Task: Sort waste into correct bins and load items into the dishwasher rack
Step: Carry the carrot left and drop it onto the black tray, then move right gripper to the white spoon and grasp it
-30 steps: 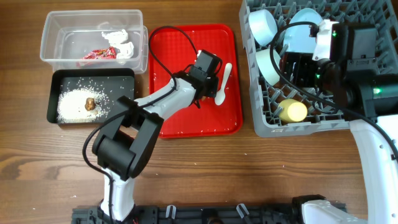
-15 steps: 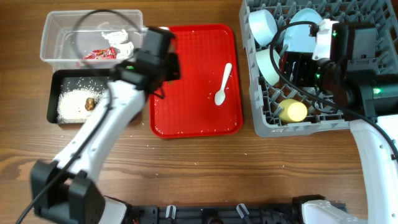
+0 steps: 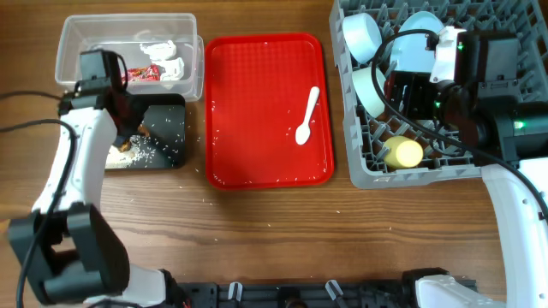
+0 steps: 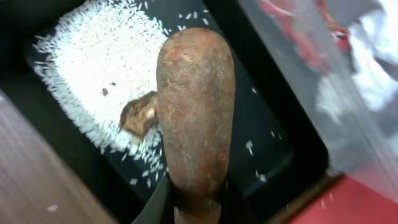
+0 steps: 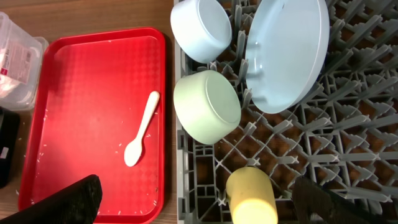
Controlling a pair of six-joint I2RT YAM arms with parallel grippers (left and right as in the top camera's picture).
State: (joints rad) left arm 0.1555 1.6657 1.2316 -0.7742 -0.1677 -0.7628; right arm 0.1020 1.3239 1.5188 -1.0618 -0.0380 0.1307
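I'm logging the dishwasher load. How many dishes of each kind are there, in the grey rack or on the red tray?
Large round pale blue plate: 1
Small bowls, pale blue and pale green: 2
Small yellow cup: 1
White plastic spoon: 1
Total: 5

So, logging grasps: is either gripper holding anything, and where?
Left gripper grips the carrot by its near end; right gripper is open, holding nothing.

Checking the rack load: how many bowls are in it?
2. A pale blue bowl sits at the dishwasher rack's edge by the red tray; a pale green bowl sits next to it, beside the plate. Others may be hidden.
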